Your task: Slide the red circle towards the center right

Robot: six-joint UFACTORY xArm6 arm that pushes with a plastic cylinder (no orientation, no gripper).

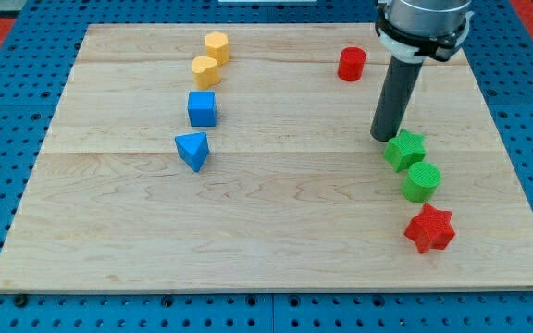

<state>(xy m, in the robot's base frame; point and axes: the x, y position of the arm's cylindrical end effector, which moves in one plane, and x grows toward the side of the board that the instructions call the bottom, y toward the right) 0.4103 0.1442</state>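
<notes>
The red circle [351,64] stands near the view's top, right of centre, on the wooden board [276,213]. My tip [382,137] rests on the board below and slightly right of the red circle, apart from it. The tip is right beside the upper left edge of the green star [404,149]; I cannot tell whether they touch.
A green circle [422,181] and a red star [429,229] lie below the green star at the right. Two yellow blocks [216,46] [205,70], a blue cube [202,108] and a blue triangle [192,150] form a column left of centre.
</notes>
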